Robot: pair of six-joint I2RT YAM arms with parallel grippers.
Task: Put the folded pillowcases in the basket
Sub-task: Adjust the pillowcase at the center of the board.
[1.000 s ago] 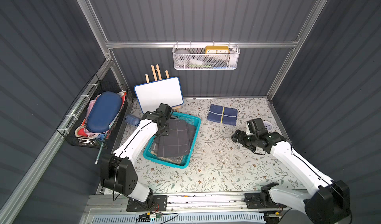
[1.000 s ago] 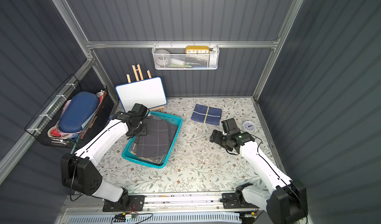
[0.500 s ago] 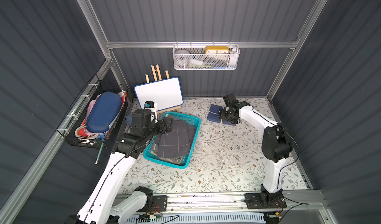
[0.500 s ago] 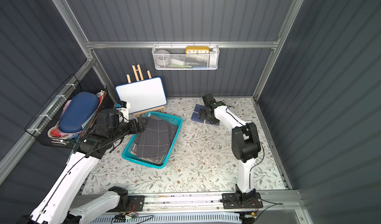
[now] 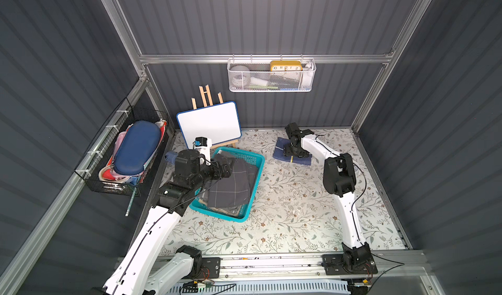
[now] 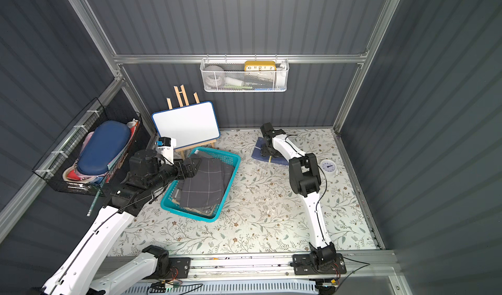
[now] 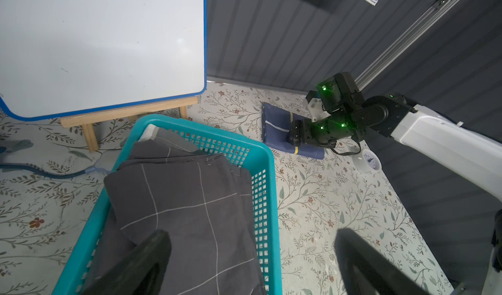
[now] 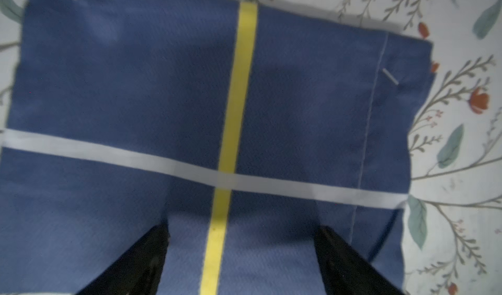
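Because the grey pillowcase (image 5: 231, 187) already lies inside the basket (image 5: 257, 182), my left gripper (image 5: 227, 166) hangs high over it with its jaws wide apart, holding nothing. My right gripper (image 8: 241, 253) is low over the blue folded pillowcase (image 8: 108, 89), which lies flat at the back of the table (image 5: 285, 212), well apart from the basket. Its jaws are spread too, one on each side of the yellow stripe (image 8: 239, 89), I think to pinch the cloth. I cannot tell if they touch it. A second ago my left gripper was lower, over the basket's left side. My right arm was on the near side, far from the blue one.
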